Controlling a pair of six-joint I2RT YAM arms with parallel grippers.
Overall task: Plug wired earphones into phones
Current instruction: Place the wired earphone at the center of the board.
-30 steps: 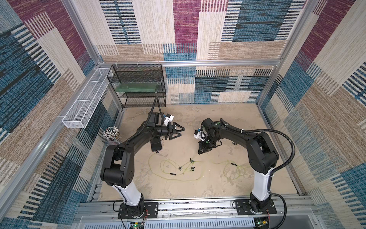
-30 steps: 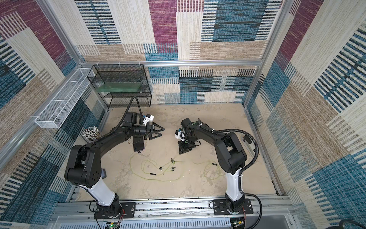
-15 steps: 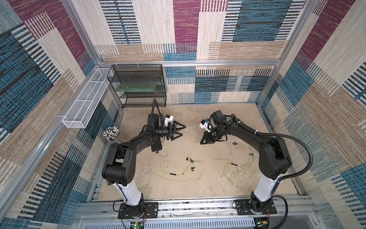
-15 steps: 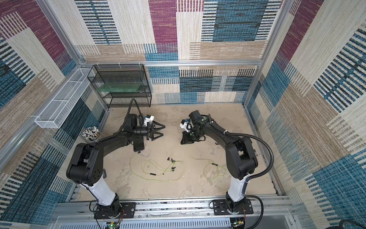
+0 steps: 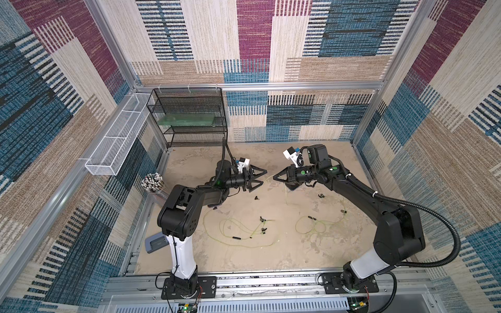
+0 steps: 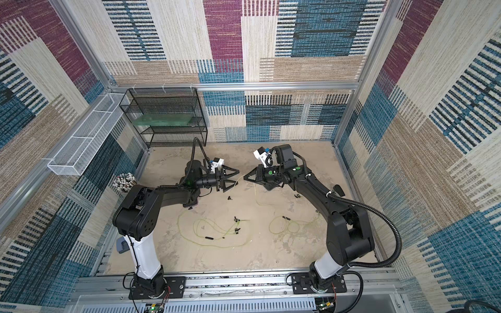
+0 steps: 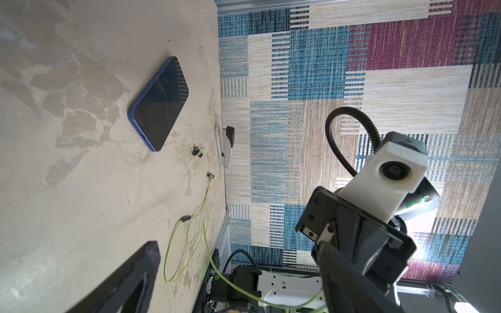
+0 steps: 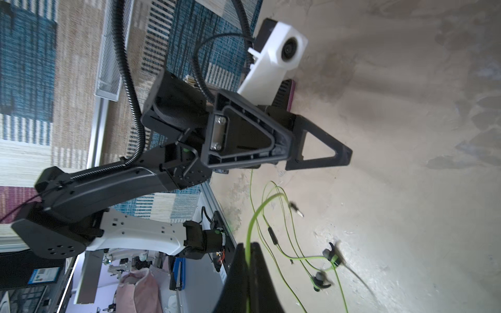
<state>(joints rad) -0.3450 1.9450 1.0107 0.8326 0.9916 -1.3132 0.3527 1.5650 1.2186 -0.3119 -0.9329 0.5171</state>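
- Right gripper: fingers pressed together, pinching a yellow-green earphone cable; a short end arcs from the pinch to a blurred plug, which hangs clear of any phone.
- Left gripper: fingers spread wide, holding nothing; I have it tip to tip with the right gripper, near but apart, above the table at about 12 o'clock of its centre, with 12 at the back wall.
- Held earphone set: loops, remote and both earbuds lie on the table at about 4 o'clock; only the plug end is lifted.
- Second earphone set: loose loops just toward 7 o'clock of centre; its plug is at the second phone.
- Phone: flat, screen up, at about 2 o'clock by the right arm; its port end is bare.
- Second phone: only a dark, purple-edged sliver shows behind the left wrist, about 10 o'clock; a plug is at its port.
- Progress, as I judge it: one plug is already at the second phone's port; one insertion remains; the present step is getting the remaining plug gripped and aimed.
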